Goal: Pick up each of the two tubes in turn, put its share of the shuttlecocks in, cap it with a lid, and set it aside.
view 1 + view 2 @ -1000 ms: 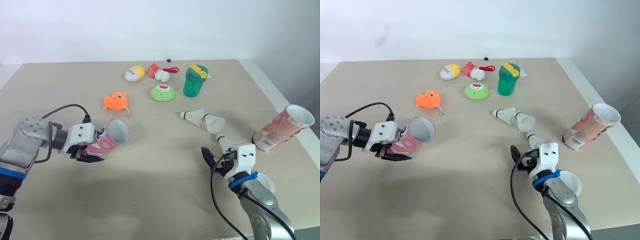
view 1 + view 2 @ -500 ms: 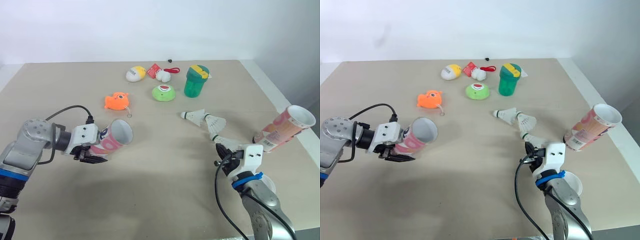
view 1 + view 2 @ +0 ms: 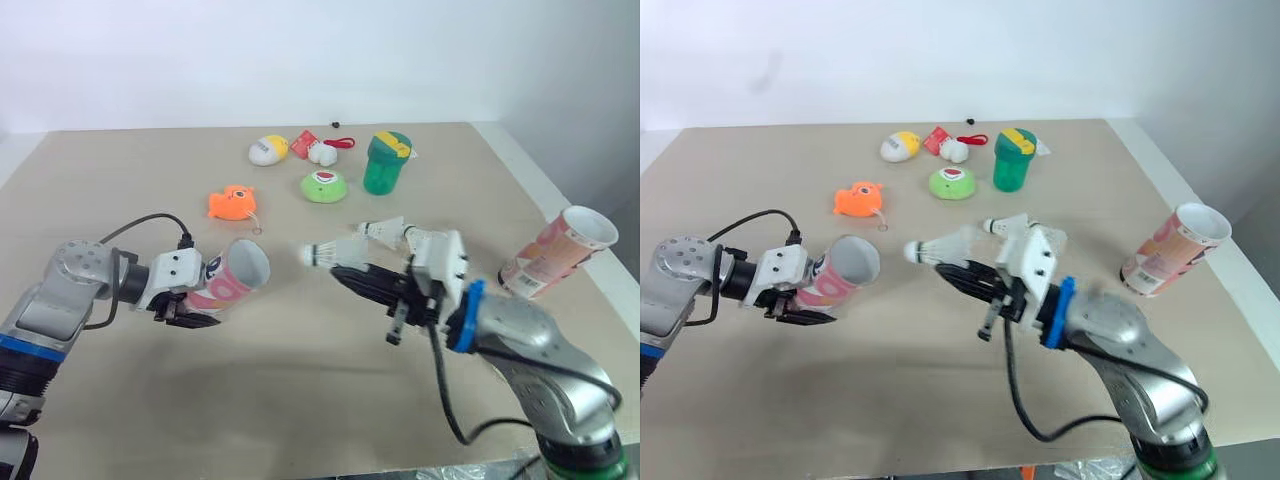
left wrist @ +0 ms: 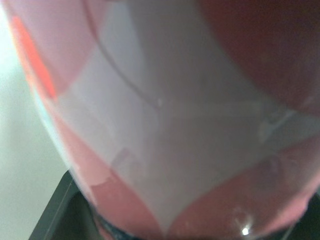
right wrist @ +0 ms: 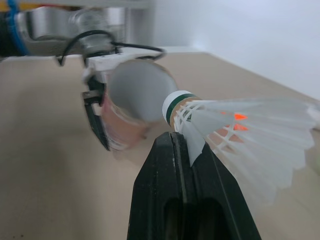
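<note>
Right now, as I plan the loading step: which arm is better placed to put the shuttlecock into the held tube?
Right. The right gripper is shut on a shuttlecock, cork toward the open mouth of the tube; the left gripper only holds that tube tilted.

left gripper (image 3: 197,303): jaws clamped | right gripper (image 3: 342,273): jaws pinched, arm extended toward left

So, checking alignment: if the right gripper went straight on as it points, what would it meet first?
Probably the open mouth of the pink tube in the left gripper, held shuttlecock leading.
</note>
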